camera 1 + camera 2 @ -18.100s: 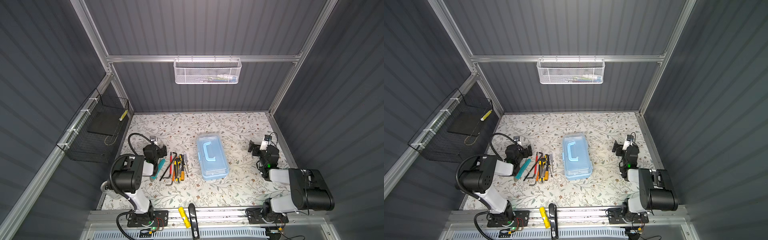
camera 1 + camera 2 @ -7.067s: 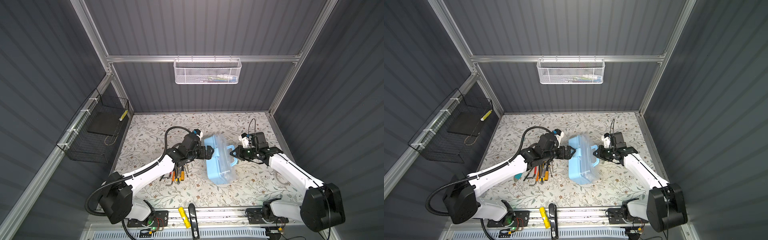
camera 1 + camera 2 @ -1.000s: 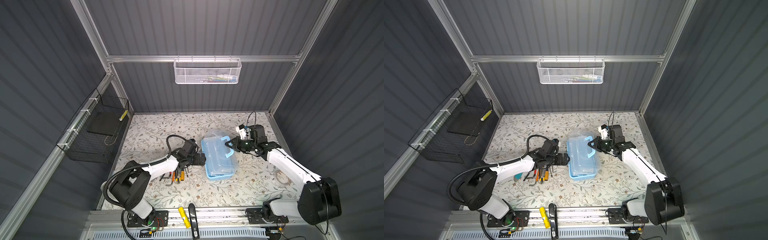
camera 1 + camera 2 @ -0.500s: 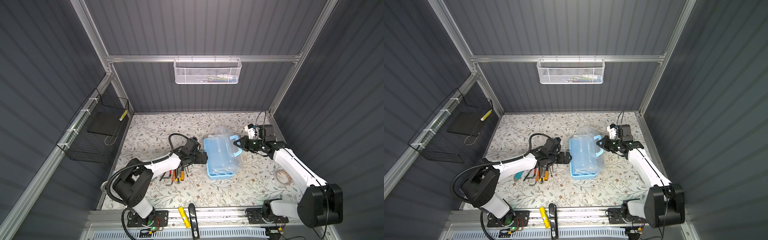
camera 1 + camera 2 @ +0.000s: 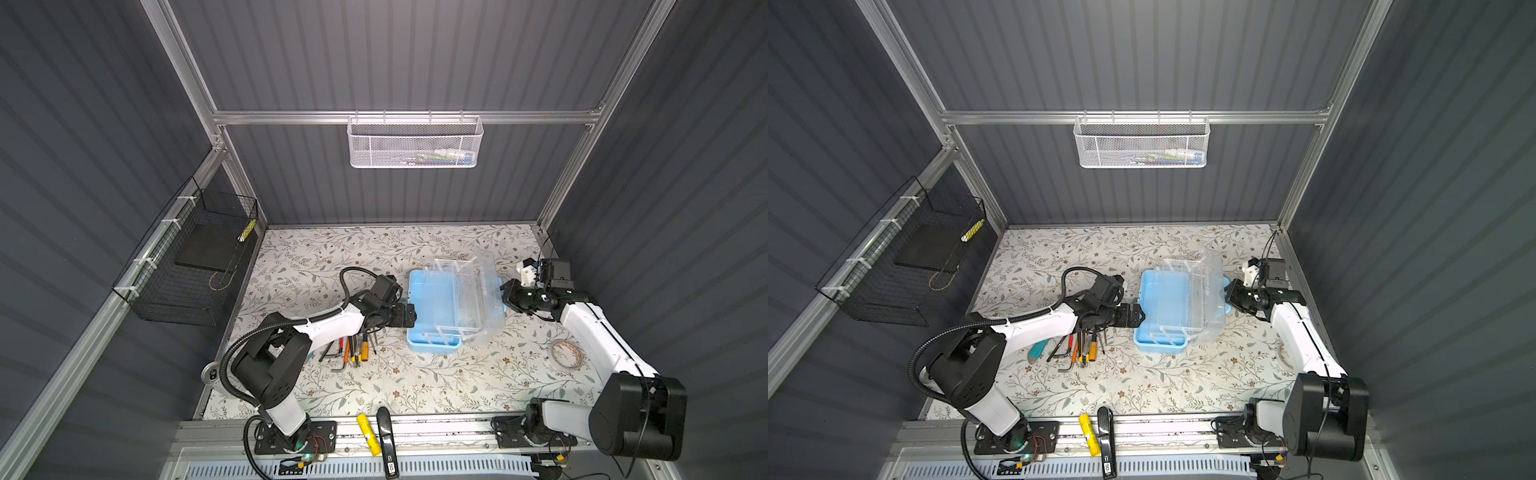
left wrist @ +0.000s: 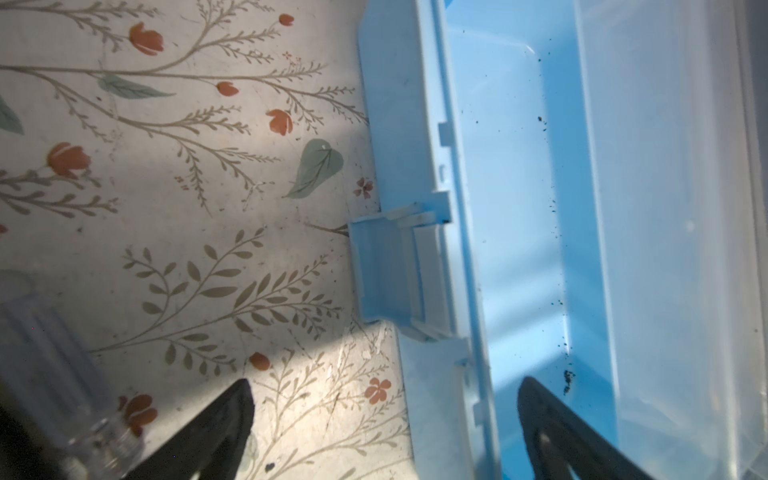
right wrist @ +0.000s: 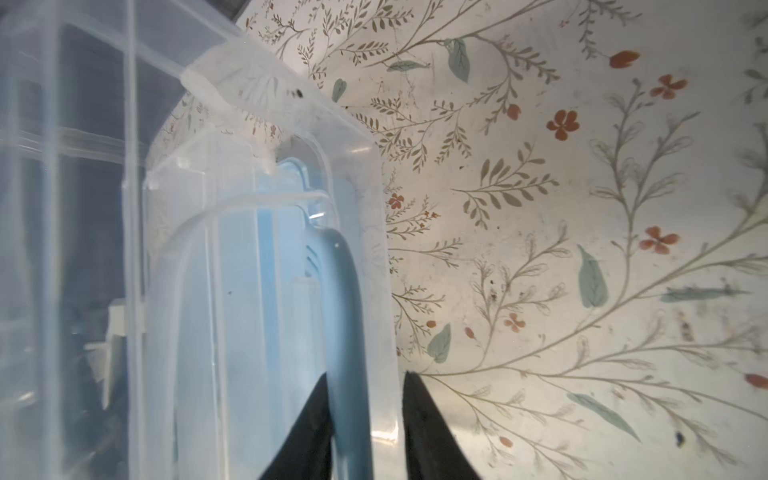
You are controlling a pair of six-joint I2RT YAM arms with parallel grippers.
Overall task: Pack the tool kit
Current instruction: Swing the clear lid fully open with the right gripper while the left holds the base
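The light-blue case (image 5: 428,307) (image 5: 1158,307) stands open and empty mid-table. Its clear lid (image 5: 478,299) (image 7: 257,124) is tipped over to the right. My right gripper (image 5: 509,297) (image 7: 366,374) stands open around the lid's blue handle (image 7: 345,291): one finger lies against it, and a strip of clear lid shows before the other. My left gripper (image 5: 405,318) (image 6: 384,382) is open astride the case's left wall by the latch (image 6: 382,270), one finger inside. Screwdrivers and hex keys (image 5: 353,349) lie under the left arm, with the teal tool (image 5: 1038,347) beside them.
A tape roll (image 5: 565,353) lies by the right arm. A yellow item (image 5: 368,434) and a black one (image 5: 386,440) rest on the front rail. The white mesh basket (image 5: 415,143) hangs on the back wall, the black wire basket (image 5: 187,270) on the left wall.
The lid has swung further over to the right, and my right gripper went right with it and widened its jaws. The left gripper has stayed at the case's left wall.
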